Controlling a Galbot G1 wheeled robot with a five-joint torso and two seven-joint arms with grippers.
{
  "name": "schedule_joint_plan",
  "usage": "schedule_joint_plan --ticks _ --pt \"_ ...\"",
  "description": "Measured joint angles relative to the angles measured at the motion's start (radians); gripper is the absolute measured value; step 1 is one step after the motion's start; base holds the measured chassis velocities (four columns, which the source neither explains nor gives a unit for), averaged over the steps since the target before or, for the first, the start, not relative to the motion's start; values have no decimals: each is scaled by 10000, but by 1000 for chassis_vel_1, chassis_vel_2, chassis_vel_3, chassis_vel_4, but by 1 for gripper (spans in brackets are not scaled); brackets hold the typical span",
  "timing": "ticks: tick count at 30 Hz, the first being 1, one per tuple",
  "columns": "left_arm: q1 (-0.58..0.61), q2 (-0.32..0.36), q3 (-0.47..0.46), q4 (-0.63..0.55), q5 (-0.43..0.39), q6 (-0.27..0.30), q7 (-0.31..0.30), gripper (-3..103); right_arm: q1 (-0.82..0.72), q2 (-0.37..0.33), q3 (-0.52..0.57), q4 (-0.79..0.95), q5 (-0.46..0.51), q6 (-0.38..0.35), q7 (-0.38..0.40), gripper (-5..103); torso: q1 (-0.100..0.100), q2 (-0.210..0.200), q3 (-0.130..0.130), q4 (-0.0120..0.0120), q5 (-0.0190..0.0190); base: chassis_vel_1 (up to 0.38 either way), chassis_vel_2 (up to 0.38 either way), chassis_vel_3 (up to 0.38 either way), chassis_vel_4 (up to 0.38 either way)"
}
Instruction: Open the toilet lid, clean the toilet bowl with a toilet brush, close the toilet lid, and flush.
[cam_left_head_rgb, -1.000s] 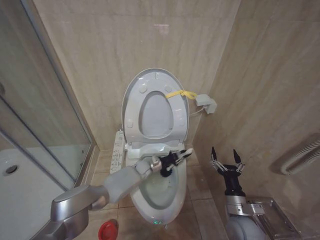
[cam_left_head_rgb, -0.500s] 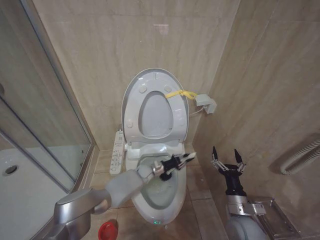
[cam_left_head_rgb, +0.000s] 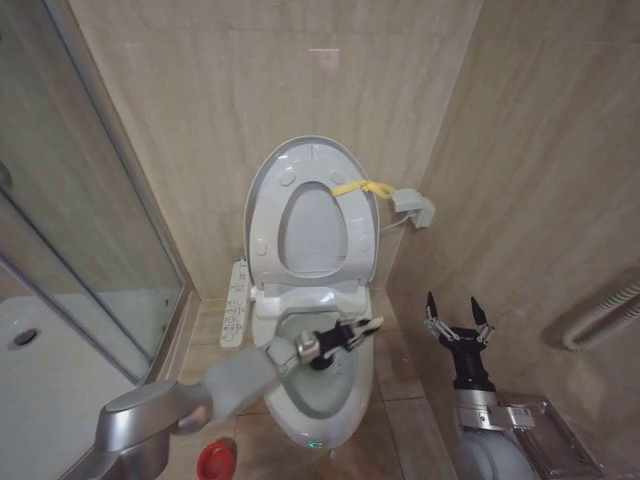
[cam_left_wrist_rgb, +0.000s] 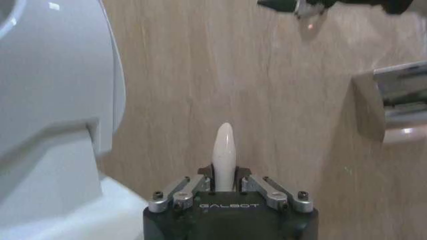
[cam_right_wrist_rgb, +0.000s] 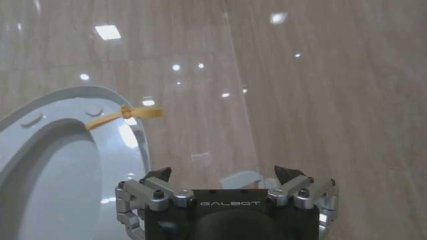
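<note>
The room is a small bathroom with beige tiled walls and a beige tiled floor. At 9 o'clock in the head view stands a glass shower screen, with one white shower tray at 8 o'clock behind it. One red brush holder sits on the floor at 7 o'clock, just beside the bowl's base.

One toilet occupies the centre. Its toilet lid stands upright at 12 o'clock against the back wall, with the seat ring raised against it and one yellow strap tied at the lid's edge toward 1 o'clock. The toilet bowl lies open below, at 6 o'clock.

Two grippers are present. The left gripper reaches over the bowl from 7 o'clock; its jaws are clamped on the one toilet brush. The cream handle runs between the jaws and its rounded end projects beyond the fingertips toward the side wall. The black brush head shows in the bowl, just below the gripper.

The right gripper hangs at 4 o'clock, well apart from the toilet, jaws spread and holding nothing. One metal rack lies beside it at 5 o'clock.
</note>
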Motion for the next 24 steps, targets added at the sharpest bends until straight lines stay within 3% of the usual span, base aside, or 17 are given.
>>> schedule_joint_plan --ticks 6,9,11,14,17,19,24 --pt "-232 -506 -16 -600 -151 28 -105 21 14 39 55 -29 4 0 1 100 -1 2 -3 -37 -3 -6 -9 -7 -6" --pt "-89 -306 220 -307 -80 -4 -59 21 -17 39 53 -11 4 0 1 100 0 0 0 -33 -3 -25 -18 -2 -8" --pt "53 -173 310 62 -39 -15 -43 21 -18 6 49 0 7 -2 0 100 0 0 0 -5 2 0 0 0 0" --pt "54 -225 273 36 -180 15 -114 21 -7 -23 65 2 28 -6 -1 100 -1 1 -1 -6 0 46 52 25 13" --pt "4 -493 69 -512 -362 64 -250 21 10 -9 160 -6 61 -12 2 100 -1 2 -3 -32 -9 0 0 0 0" --pt "74 -440 71 -489 -365 43 -276 21 5 7 168 -8 62 -12 4 100 -1 2 -3 -35 -6 -21 -28 -17 -14" --pt "361 86 46 -296 -303 -91 -294 21 -33 -6 149 13 61 -14 3 100 -1 0 -1 -6 0 -8 -11 -4 -4"
